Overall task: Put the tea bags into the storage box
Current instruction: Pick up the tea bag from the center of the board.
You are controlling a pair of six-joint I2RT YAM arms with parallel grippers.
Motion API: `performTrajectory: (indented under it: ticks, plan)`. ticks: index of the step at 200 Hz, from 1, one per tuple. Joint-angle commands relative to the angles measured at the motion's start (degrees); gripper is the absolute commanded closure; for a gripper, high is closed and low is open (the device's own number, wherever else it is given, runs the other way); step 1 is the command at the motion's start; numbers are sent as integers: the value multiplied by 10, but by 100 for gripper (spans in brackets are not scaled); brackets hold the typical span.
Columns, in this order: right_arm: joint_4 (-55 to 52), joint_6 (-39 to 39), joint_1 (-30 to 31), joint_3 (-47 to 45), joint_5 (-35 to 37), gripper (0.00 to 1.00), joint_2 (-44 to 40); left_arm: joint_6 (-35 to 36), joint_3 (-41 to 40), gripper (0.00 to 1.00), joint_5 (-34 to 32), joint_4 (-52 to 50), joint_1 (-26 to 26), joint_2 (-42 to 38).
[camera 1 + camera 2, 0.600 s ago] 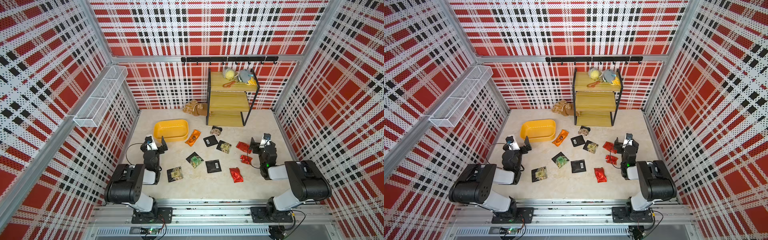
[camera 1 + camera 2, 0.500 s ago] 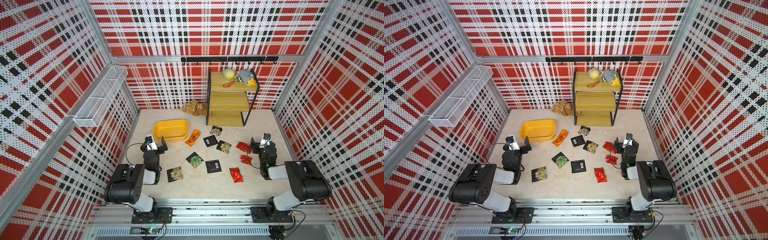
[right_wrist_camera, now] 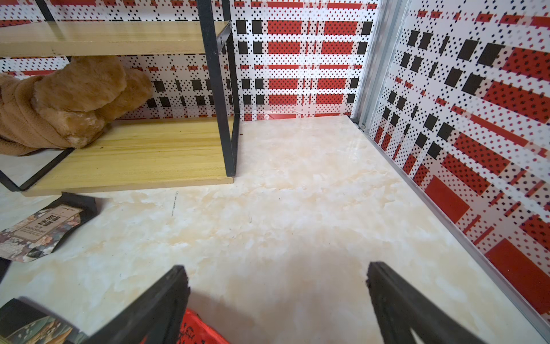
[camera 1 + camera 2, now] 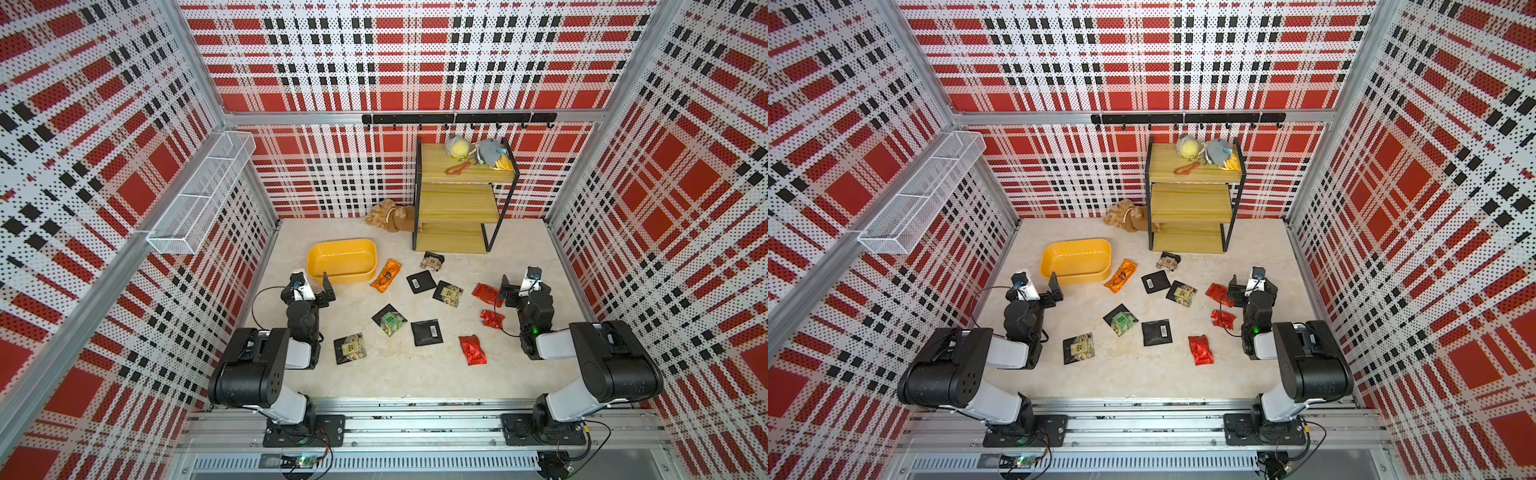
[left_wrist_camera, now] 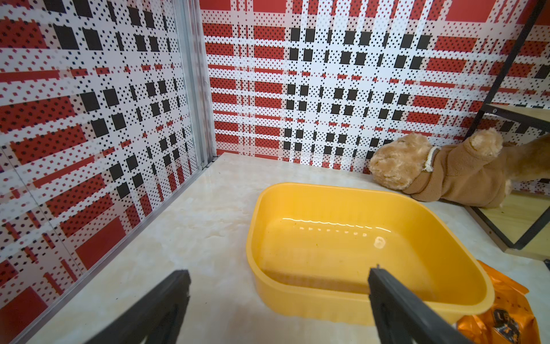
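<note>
The yellow storage box stands empty at the back left of the table. Several tea bags lie scattered flat to its right: an orange one against the box, black ones, windowed ones and red foil ones. My left gripper hangs open and empty just in front of the box's near wall. My right gripper is open and empty over bare table, with a red tea bag beside one finger.
A wooden tiered shelf stands at the back with plush toys on top. A tan plush toy lies at its left foot. A white wire basket hangs on the left wall. Plaid walls enclose three sides.
</note>
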Motion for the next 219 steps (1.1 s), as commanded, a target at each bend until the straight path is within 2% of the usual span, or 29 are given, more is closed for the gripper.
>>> performTrajectory:
  ticks: [1,48,63,105,114,122,135,149,163,200,210,219]
  plan:
    - [2,-4,-5,-5,-1,0,-11,6,3,1,1,1,-1,5]
    - [1,-3,-5,-5,-1,0,-11,2,3,1,12,1,5,5]
    - [1,-4,-5,-5,-1,0,-11,10,3,1,-18,1,-12,5]
    - [2,-4,-4,-5,-1,0,-12,11,0,1,-21,3,-12,3]
    - [-39,0,-3,11,20,0,-27,14,-1,1,-44,13,-21,0]
    - [-132,6,-3,51,36,0,-50,22,3,0,-59,0,-31,-15]
    - [-265,14,-2,119,39,0,-80,22,32,0,-103,-72,-45,-49]
    - [-296,33,2,136,28,0,-105,35,73,0,-139,-189,-63,-85]
    - [-328,44,11,142,24,0,-118,20,88,0,-164,-237,-76,-117]
    - [-490,43,64,201,50,0,-165,-87,119,9,-153,-401,-116,-254]
    - [-531,51,81,222,62,0,-181,-106,135,6,-154,-449,-130,-281]
    - [-569,74,91,242,58,0,-192,-125,147,5,-167,-488,-164,-298]
